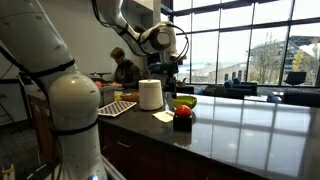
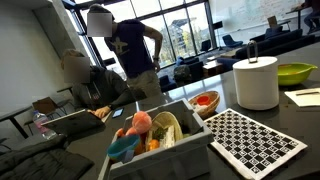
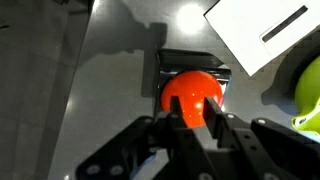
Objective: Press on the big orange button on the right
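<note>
Wrist view shows you the square dark base under the button [image 3: 192, 90], a glossy orange dome; gripper [image 3: 195, 114] slightly parted, empty; flat paper [image 3: 255, 30] at one o'clock.

Tall dark-framed windows [image 1: 245, 45] line the far side, bright daylight glinting off the dark glossy tabletop [image 1: 240, 130]; a plain white wall [image 2: 30, 35] adjoins them.

The bowl [image 3: 308, 92] and paper [image 3: 250, 30] crowd the button [image 3: 192, 90]; counter [image 3: 110, 70] opposite seems bare.
</note>
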Motion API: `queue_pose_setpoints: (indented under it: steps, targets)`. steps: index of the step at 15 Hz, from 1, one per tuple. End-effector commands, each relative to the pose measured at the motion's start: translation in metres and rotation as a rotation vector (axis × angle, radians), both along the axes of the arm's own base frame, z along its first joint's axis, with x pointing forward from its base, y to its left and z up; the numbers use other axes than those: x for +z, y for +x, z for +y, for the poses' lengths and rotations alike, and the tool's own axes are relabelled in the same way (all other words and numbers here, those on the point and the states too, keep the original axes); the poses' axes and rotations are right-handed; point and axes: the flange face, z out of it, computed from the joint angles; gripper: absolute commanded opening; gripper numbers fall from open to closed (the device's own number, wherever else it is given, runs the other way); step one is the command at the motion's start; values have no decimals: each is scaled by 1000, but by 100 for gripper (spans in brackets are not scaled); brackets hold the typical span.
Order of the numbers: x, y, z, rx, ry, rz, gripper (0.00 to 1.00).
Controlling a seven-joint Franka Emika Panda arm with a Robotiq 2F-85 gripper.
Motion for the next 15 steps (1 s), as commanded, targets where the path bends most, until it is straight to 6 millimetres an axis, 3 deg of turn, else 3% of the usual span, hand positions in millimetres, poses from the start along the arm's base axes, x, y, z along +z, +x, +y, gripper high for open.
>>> queue_pose_setpoints:
  steps: [1, 6, 15]
  targets:
    - [6, -3, -1, -9, 28, -14, 1]
    - [4, 8, 4, 0, 22, -13, 0]
    - [17, 21, -22, -32, 28, -35, 0]
